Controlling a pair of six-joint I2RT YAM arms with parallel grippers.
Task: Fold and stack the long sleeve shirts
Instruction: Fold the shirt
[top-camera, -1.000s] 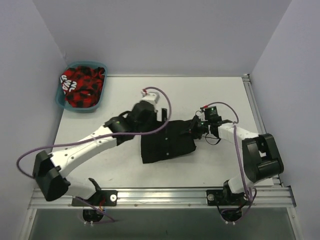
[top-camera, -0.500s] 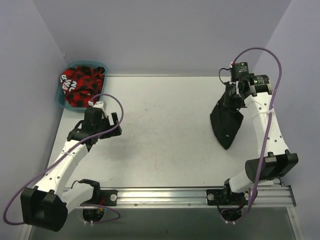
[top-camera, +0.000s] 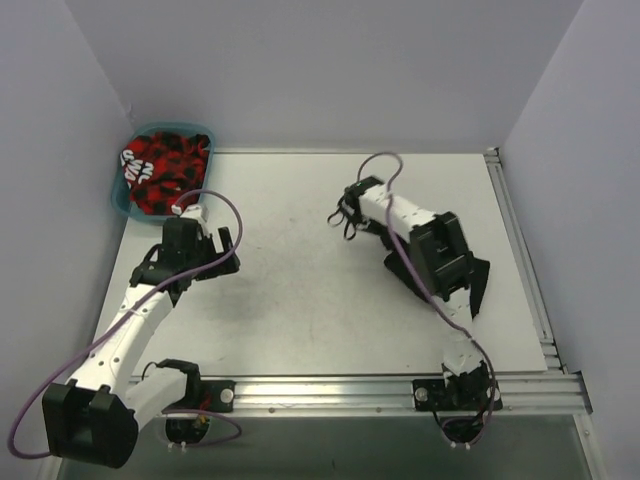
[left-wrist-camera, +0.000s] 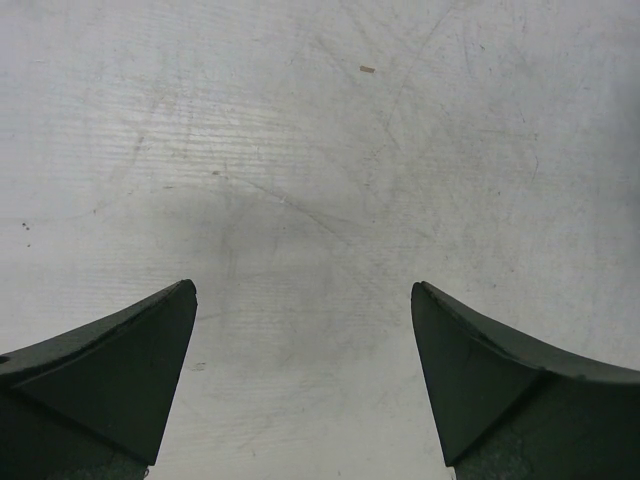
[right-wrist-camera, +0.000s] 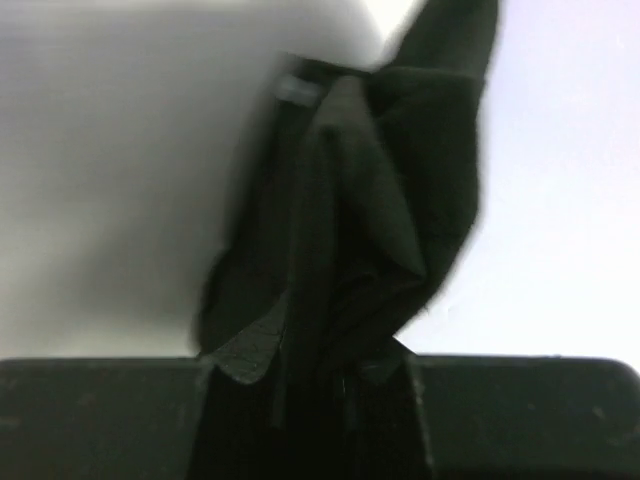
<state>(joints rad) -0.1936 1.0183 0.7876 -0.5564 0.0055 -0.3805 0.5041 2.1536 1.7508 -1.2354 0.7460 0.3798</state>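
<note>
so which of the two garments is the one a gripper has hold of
The plain black shirt, pinched in the right gripper; the red-and-black checked one lies in the teal basket.

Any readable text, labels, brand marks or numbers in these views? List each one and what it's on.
No text can be read in any view.
White marks on the red and black cloth in the teal basket: possibly lettering, too small to read.
Black shirt: blurred in the right wrist view, no print visible.
Table: scratches and specks only, no writing.
</note>
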